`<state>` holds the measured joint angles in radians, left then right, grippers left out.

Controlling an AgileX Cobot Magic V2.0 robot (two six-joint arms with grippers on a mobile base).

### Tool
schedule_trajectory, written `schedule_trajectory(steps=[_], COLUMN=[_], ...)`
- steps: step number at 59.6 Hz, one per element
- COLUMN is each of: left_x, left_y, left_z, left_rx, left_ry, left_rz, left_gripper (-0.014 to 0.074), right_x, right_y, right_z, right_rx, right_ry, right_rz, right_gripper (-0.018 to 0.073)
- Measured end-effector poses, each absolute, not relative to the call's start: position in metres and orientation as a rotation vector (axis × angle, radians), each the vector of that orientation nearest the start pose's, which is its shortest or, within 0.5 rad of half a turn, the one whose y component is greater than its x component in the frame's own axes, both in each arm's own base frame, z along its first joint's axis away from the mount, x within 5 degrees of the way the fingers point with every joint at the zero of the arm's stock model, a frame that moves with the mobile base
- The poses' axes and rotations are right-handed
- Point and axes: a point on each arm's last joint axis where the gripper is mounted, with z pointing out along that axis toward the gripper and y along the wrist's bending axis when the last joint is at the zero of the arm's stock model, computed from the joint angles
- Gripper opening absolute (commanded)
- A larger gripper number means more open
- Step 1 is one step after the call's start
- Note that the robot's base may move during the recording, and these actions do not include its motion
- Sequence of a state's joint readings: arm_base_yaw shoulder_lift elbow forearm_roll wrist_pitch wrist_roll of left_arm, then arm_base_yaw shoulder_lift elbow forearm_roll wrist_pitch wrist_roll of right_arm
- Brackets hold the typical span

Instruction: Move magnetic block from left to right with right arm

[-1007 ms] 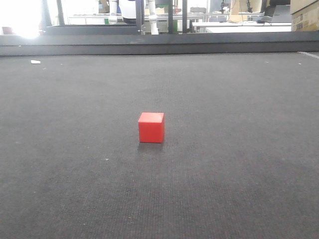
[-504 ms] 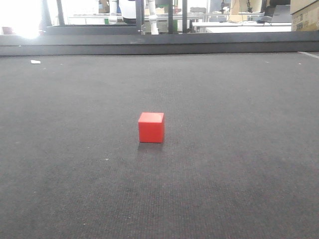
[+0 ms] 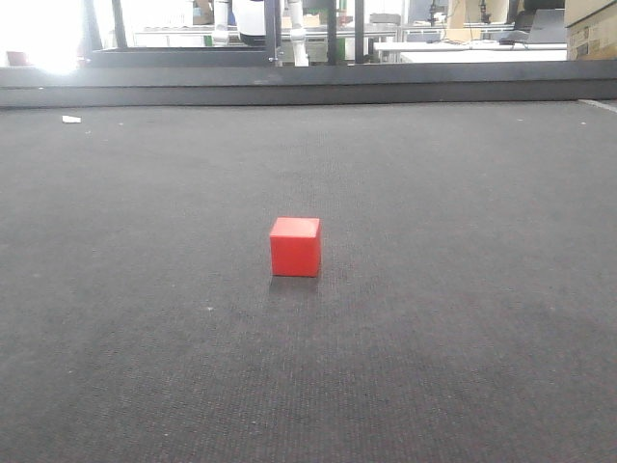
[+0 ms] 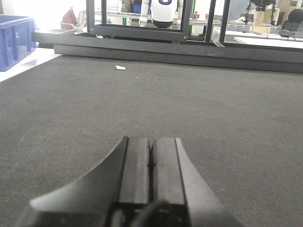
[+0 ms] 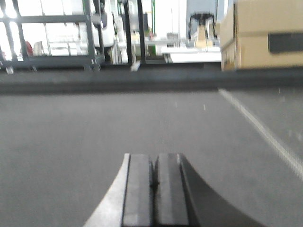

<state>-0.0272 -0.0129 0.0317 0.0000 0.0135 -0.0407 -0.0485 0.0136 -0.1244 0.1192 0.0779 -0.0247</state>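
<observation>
A: Front view?
B: 1 magnetic block (image 3: 294, 247), red, flat on the dark mat (image 3: 463, 174), about centre frame, standing alone. White scrap (image 3: 70, 120) far back left.
A: Left wrist?
B: Left gripper (image 4: 151, 142) pressed together, pad against pad, well above the mat. Blue bin (image 4: 14, 40) beyond the mat's left edge.
A: Right wrist?
B: Blurry. Right gripper (image 5: 153, 158) pressed together too, pad on pad. Cardboard box (image 5: 265, 33) back right, white line (image 5: 265, 132) on the mat below it.
</observation>
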Motion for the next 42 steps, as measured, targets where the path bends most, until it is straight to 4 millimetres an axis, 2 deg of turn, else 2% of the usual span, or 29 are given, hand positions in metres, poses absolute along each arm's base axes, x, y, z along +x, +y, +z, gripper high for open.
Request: schedule_trajectory(steps=[8, 16, 22, 33, 42], left_x=[0.057, 0.057, 0.057, 0.057, 0.057], left_y=[-0.002, -0.002, -0.002, -0.002, -0.002], left_z=[0.202, 0.202, 0.202, 0.202, 0.202], left_rx=[-0.01, -0.01, -0.01, -0.01, -0.01], left_ry=[1.516, 1.516, 1.516, 1.516, 1.516], left_rz=[-0.054, -0.054, -0.054, -0.054, -0.054], left_gripper=[-0.0116, -0.0116, -0.0116, -0.0116, -0.0116], right_x=[0.055, 0.078, 0.101, 0.15, 0.188], right_y=[-0.001, 0.003, 0.01, 0.034, 0.074], right_z=[0.288, 0.312, 0.327, 0.349, 0.362], right_rx=[0.082, 0.045, -0.001, -0.134, -0.264], right_ry=[1.469, 1.554, 1.642, 1.867, 2.022], right_rz=[0.059, 0.101, 0.145, 0.237, 0.351], right_gripper=[0.0276, 0.0487, 0.0593, 0.0615, 0.0615])
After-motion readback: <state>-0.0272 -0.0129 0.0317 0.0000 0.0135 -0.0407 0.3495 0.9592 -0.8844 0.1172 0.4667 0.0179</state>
